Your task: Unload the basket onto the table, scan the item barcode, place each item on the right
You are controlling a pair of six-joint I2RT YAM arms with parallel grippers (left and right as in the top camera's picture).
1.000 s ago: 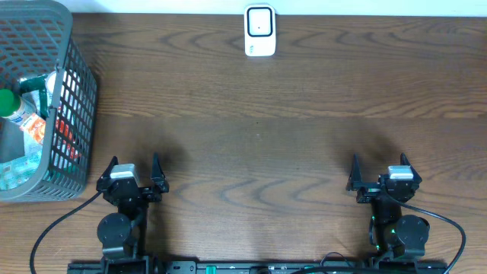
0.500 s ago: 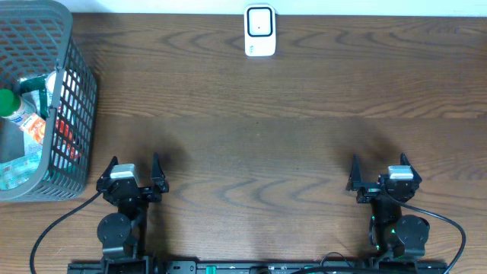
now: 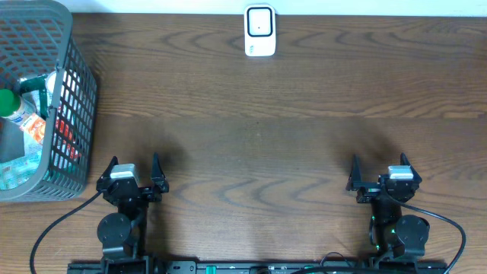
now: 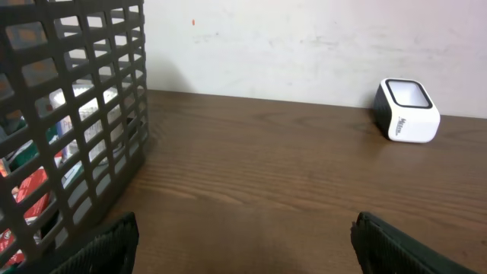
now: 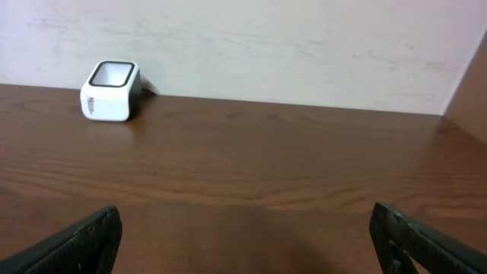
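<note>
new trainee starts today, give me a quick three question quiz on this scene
1. True or false: the scanner stands outside the basket.
2. Which arm is nearer the basket: A left, B right?
3. Fill in: the left fingers and right fingers are ___, holding nothing.
Key: 1 true; 2 A; 3 open.

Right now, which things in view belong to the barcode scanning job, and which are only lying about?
For the job: white scanner; basket with the items inside it, such as the green-capped bottle; left fingers and right fingers, both open and empty.
Only surroundings: wooden table; white wall.
</note>
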